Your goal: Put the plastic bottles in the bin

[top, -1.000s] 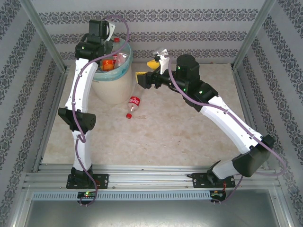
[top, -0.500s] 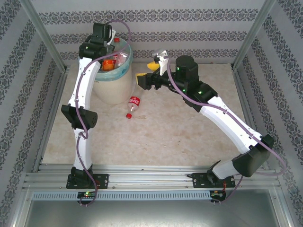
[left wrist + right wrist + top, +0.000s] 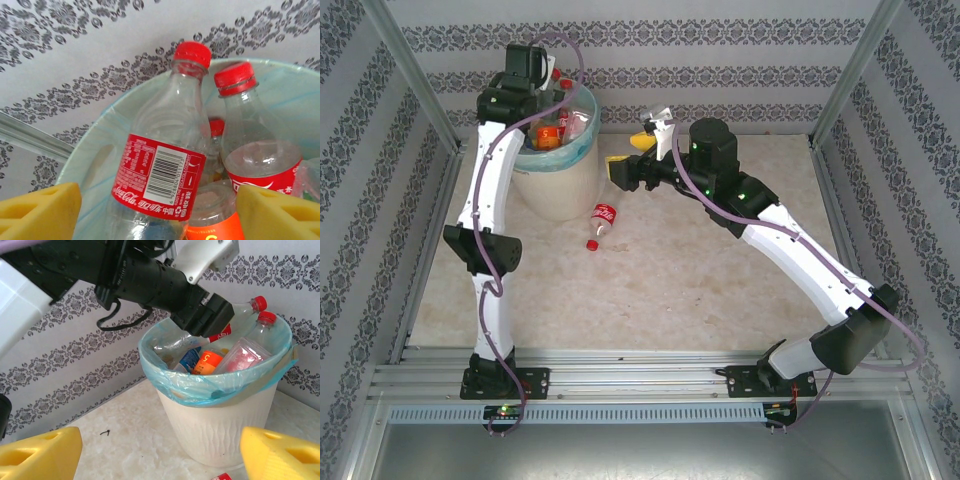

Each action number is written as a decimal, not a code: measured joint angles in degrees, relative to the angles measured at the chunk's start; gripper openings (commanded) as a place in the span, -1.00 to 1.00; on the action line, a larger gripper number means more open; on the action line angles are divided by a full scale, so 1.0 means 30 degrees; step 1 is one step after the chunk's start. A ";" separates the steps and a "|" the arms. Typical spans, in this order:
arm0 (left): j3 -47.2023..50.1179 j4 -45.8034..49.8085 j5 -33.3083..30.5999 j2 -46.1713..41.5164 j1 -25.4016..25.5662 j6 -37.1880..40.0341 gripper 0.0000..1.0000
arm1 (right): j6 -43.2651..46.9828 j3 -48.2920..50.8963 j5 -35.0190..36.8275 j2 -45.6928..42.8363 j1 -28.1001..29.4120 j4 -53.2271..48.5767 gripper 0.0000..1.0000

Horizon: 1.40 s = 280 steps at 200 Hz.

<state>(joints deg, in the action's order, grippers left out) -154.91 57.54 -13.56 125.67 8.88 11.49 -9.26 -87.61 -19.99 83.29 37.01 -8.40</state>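
Left end effector (image 3: 157, 215) over bin (image 3: 555, 185), far left of tabletop (image 3: 700, 290). Pads spread wide, gripping nothing. Red-label bottle (image 3: 160, 170) sits in the bin between and beyond the pads, among other bottles (image 3: 250, 150). Right end effector (image 3: 160, 454) just right of bin, spread, empty. Loose bottle (image 3: 600, 222) lies on tabletop, near side of bin.
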 measured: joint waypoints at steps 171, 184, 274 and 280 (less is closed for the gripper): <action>0.1829 0.0896 0.1027 -0.0284 -0.1778 -0.2011 -0.26 | 0.0000 0.0393 0.0372 -0.0036 0.0000 -0.0124 0.63; 0.1938 0.0882 0.1115 -0.0350 -0.1843 -0.2047 -0.17 | -0.0015 0.0372 0.0663 -0.0029 0.0000 -0.0393 0.62; 0.2783 -0.0452 0.2994 -0.3993 -0.1719 -0.2565 0.12 | -0.1319 -0.0896 0.3738 0.1100 0.0000 -0.3002 0.60; 0.3220 -0.0670 0.2936 -0.4656 -0.1486 -0.2543 0.13 | -0.1377 -0.0962 0.3942 0.1107 -0.0007 -0.3220 0.60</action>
<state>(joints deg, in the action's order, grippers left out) -145.25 55.53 -4.75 111.70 4.43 3.86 -13.39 -90.50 -8.16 86.61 36.99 -18.06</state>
